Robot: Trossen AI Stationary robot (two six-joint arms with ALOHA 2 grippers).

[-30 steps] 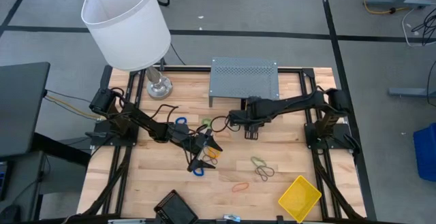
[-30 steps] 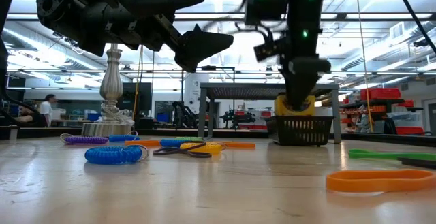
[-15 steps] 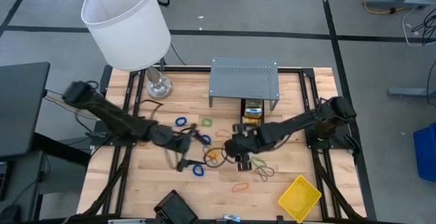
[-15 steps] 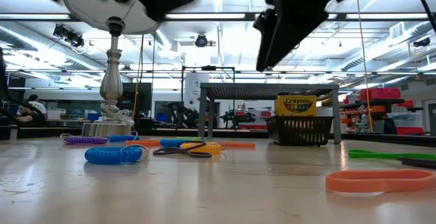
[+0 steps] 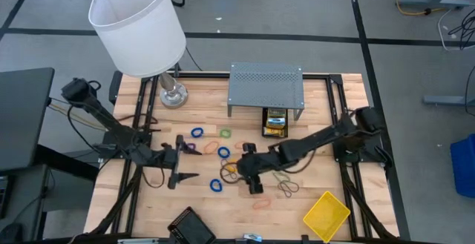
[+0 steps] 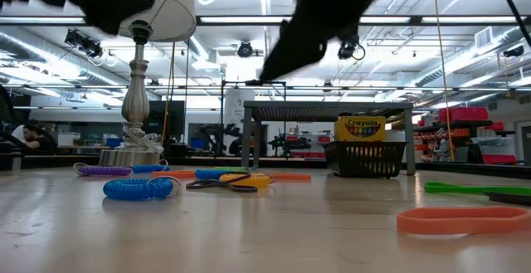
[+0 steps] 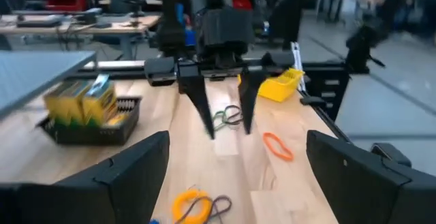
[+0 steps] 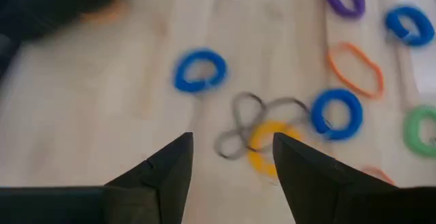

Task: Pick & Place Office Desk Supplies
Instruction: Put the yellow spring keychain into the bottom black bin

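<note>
Nearest my side of the light wooden table (image 5: 312, 140), the flat orange rubber-band loop (image 6: 461, 218) lies alone, with the square yellow plastic tray (image 5: 326, 216) off toward the right corner. A little further in sits the cluster I care about — a yellow coiled loop (image 8: 270, 142) tangled with a thin dark wire loop (image 8: 238, 123).

My right gripper (image 5: 254, 180) hangs just above that tangle, empty, its two dark fingers spread a moderate way apart. In the right wrist view the yellow loop lies just ahead of the fingertips and slightly toward one finger, not quite centred. The tangle's long axis runs across the gap, so I judge a short forward nudge is needed before descending. The right arm reaches low across the table from its base, wrist pitched down.

My left gripper (image 5: 176, 171) waits further left, jaws wide and empty, clearly farther from the tangle — this one is the right arm's job.

Beyond, blue coiled loops (image 5: 223, 153) scatter mid-table. Farthest, the yellow-and-green crayon box (image 5: 276, 121) stands in the small black mesh tray (image 6: 369, 158), partly under the grey perforated metal shelf (image 5: 266, 85).
</note>
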